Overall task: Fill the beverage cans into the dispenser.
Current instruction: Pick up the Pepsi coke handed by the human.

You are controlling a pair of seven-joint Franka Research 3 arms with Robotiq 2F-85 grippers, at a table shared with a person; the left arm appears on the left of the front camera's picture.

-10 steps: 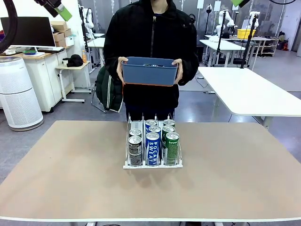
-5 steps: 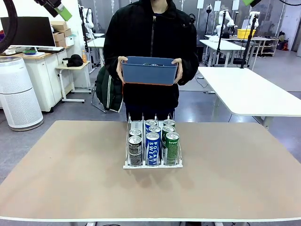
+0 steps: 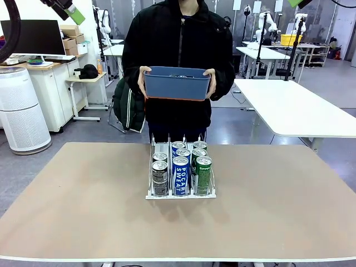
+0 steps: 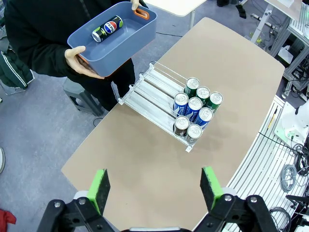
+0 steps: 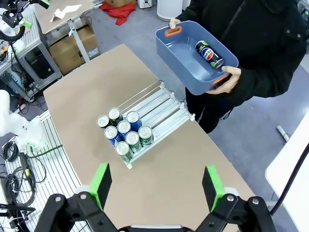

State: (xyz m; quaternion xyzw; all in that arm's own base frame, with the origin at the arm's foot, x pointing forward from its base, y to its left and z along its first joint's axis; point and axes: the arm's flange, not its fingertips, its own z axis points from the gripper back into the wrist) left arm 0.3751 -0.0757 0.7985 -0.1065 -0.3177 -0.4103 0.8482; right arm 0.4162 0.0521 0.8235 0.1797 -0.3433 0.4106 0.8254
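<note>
1. Eight cans (image 3: pixel 180 169) stand upright in the rack (image 3: pixel 181 194) at the middle of the table (image 3: pixel 83 194), in the centre of the front view. Two dark ones are in the picture's left lane, three blue in the middle and three green on the right. Behind the rack a person holds a blue tub (image 3: pixel 177 86) level in both hands (image 3: pixel 146 75), above the table's far edge. The left arm's green pad (image 3: pixel 75 15) shows in the upper left corner and the right arm's green pad (image 3: pixel 295 3) at the top right, both high over the table.

2. At the bottom of the left wrist view, the left gripper (image 4: pixel 155 181) has its jaws spread wide with nothing between them. The rack lies mid-frame, its cans packed at the lower right end and its bare lanes running toward the upper left. The tub is in the upper left. One loose can (image 4: pixel 107 29) lies on its side in it, long axis running from lower left to upper right, well apart from the jaws.

3. At the bottom of the right wrist view, the right gripper (image 5: pixel 156 181) is likewise spread and empty. The tub is in the upper right, and the loose can's axis runs from upper left to lower right. That can looks like the next one to fetch, and the jaws would need to close across its width. The tub is held near the middle, so I cannot tell which arm is nearer.
</note>
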